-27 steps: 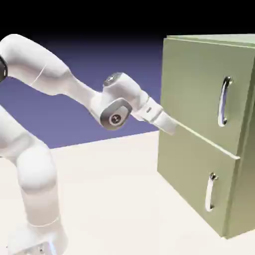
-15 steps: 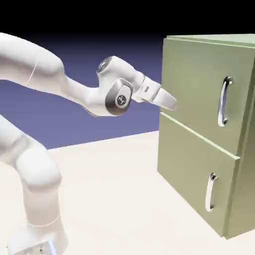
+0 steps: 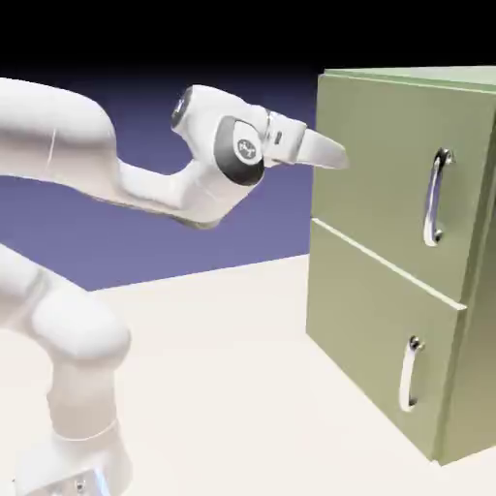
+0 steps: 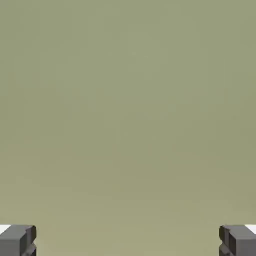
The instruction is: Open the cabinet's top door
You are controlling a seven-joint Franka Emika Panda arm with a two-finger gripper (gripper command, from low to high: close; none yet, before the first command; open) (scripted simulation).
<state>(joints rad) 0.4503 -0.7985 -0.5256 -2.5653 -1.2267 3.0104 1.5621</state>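
Observation:
The olive-green cabinet [image 3: 484, 291] stands at the exterior view's right. Its top door [image 3: 387, 184] is shut, with a long curved silver handle [image 3: 438, 196] near its right side. My gripper [image 3: 334, 155] points level at the left part of that door, well left of the handle, and I cannot tell whether it touches the panel. In the hand view the flat green door [image 4: 128, 110] fills the picture, and the two grey fingertips [image 4: 17, 240] sit far apart at the bottom corners. My gripper [image 4: 128, 242] is open with nothing held between its fingers.
Below the top door sits a shorter green panel [image 3: 373, 339] with a small silver handle [image 3: 411, 373]. The pale table [image 3: 223, 387] spreads in front of the cabinet. My white arm [image 3: 87, 174] arches in from the exterior view's left.
The hand has risen from the seam between the two panels to the upper half of the top door, and has tipped from a downward slant to level. The jaws stay wide.

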